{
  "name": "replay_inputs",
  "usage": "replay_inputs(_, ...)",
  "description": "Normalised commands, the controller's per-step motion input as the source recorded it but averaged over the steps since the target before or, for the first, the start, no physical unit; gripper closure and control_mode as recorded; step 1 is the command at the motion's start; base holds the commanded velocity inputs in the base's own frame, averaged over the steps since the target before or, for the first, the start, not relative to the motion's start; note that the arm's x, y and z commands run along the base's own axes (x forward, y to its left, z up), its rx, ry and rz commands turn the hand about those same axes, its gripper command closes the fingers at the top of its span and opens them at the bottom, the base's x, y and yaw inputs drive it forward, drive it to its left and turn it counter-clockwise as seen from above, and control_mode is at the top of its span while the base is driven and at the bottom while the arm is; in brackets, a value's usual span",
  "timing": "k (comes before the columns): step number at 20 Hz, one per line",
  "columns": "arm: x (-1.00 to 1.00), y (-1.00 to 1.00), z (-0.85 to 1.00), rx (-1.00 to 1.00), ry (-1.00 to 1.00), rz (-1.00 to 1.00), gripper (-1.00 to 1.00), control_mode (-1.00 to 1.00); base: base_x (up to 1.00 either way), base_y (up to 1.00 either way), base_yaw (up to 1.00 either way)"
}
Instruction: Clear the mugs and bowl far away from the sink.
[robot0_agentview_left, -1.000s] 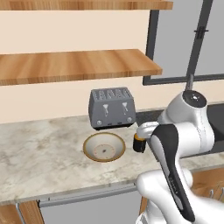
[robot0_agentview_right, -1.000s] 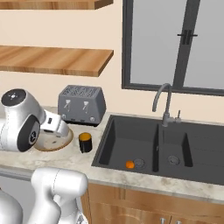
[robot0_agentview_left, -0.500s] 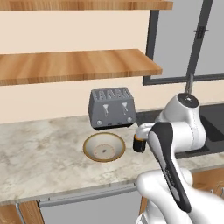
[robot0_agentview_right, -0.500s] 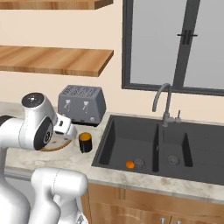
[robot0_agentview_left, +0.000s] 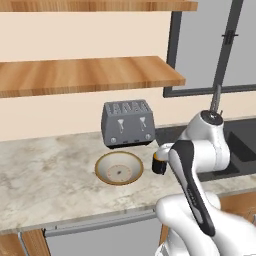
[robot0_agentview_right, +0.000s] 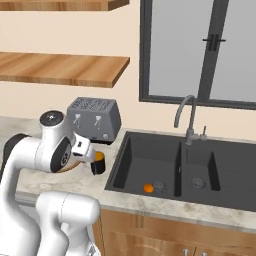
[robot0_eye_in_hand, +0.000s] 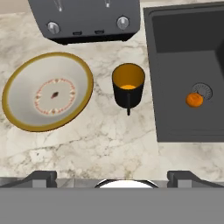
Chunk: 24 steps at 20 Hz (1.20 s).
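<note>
Standing upright on the marble counter (robot0_eye_in_hand: 109, 135), the black mug (robot0_eye_in_hand: 128, 85) is seen between the bowl (robot0_eye_in_hand: 47, 91) and the sink (robot0_eye_in_hand: 183, 83); the gripper (robot0_eye_in_hand: 116, 176) is spread wide, empty.

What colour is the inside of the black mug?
Orange-yellow inside the black mug, clearest in the hand view.

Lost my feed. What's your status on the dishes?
Fingers open, empty, above counter. Black mug and bowl upright, apart, beside sink. Toaster behind them; path clear.
</note>
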Motion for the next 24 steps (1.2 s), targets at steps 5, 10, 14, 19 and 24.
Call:
replay_inputs(5,0.21,-0.08,-0.38,0.0,0.03,0.0,-1.0,-1.0,0.0,0.0,0.0)
replay_inputs(10,0.2,-0.05,-0.41,0.0,0.07,0.0,-1.0,-1.0,0.0,0.0,0.0)
replay_inputs(14,0.22,-0.01,-0.45,0.0,0.06,0.0,-1.0,-1.0,0.0,0.0,0.0)
replay_inputs(19,0.29,-0.01,-0.4,0.0,0.04,0.0,-1.0,-1.0,0.0,0.0,0.0)
replay_inputs(24,0.31,-0.04,-0.24,0.0,0.0,0.0,-1.0,-1.0,0.0,0.0,0.0)
